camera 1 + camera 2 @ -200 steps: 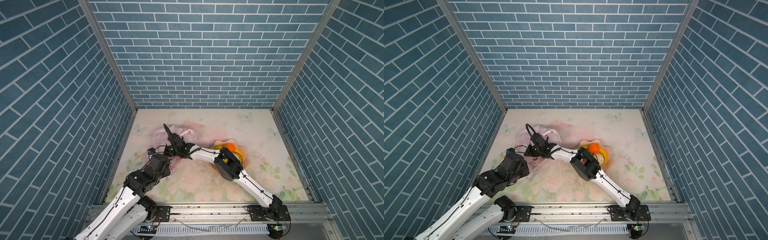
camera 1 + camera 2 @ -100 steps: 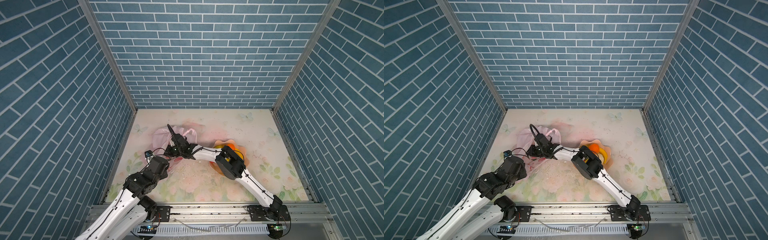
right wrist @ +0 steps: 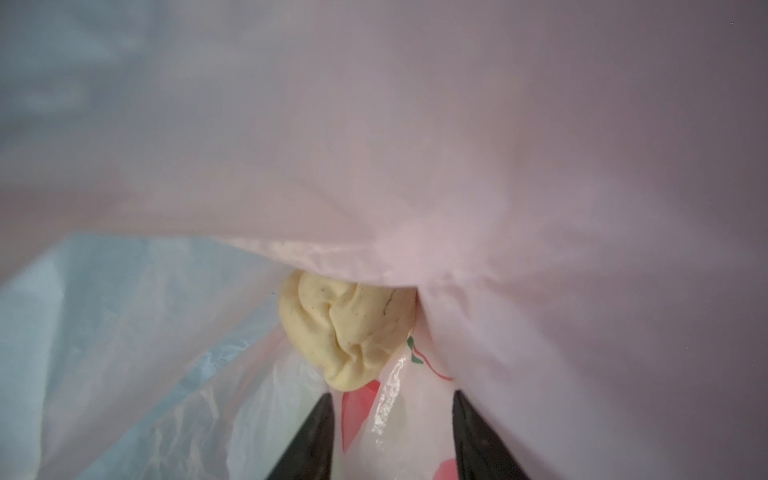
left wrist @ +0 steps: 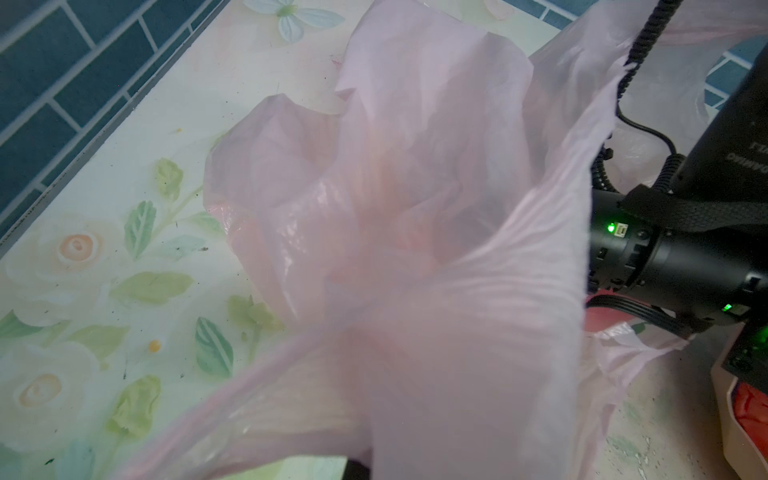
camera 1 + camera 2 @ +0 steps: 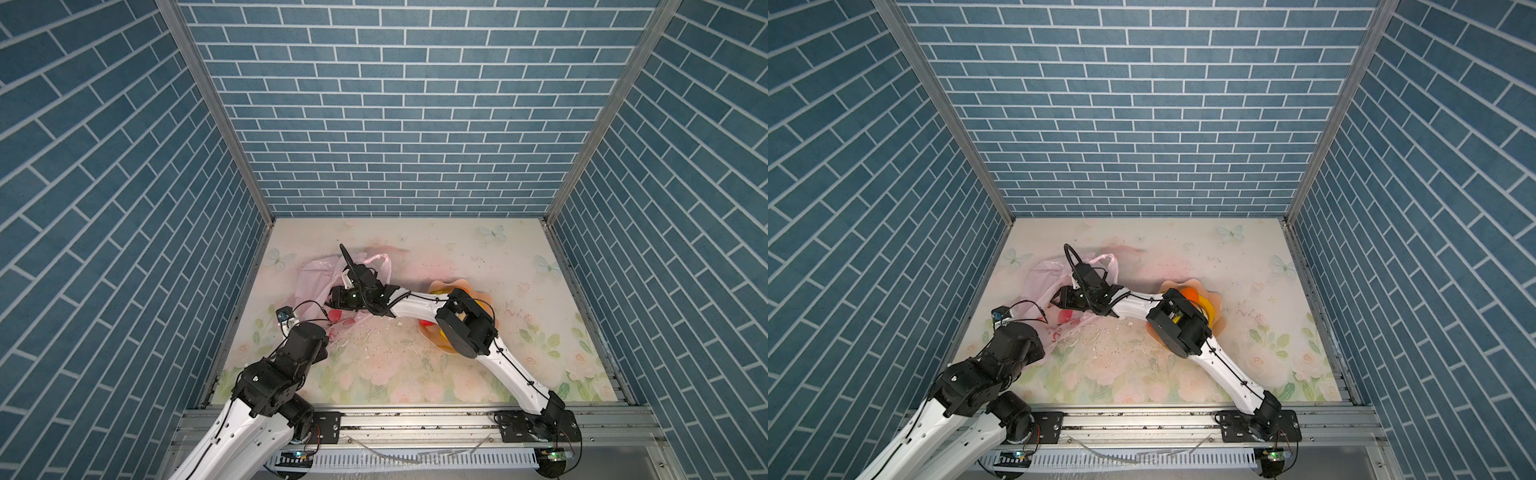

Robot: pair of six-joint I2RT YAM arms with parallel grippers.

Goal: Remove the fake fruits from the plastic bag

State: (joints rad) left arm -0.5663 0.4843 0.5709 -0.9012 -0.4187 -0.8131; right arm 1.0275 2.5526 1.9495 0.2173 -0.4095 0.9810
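Both top views, plastic bag [image 5: 316,272]: laid on the table [image 5: 457,257], left of the bowl [image 5: 441,286].
Both top views, right claw [image 5: 1059,300]: pushed into the bag's mouth.
Left wrist view, left claw [image 4: 356,469]: mostly hidden by pink film, closed tight on the bunched bag.
Right wrist view, right claw: fingers [image 3: 311,432] held apart, nothing gripped.
Right wrist view, cream fruit [image 3: 345,332]: seen inside the bag, just ahead.

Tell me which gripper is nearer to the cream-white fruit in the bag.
Right. The right gripper is inside the plastic bag, fingers apart, just short of the cream-white fruit. The left gripper grips bunched bag film at the near-left edge, farther off.
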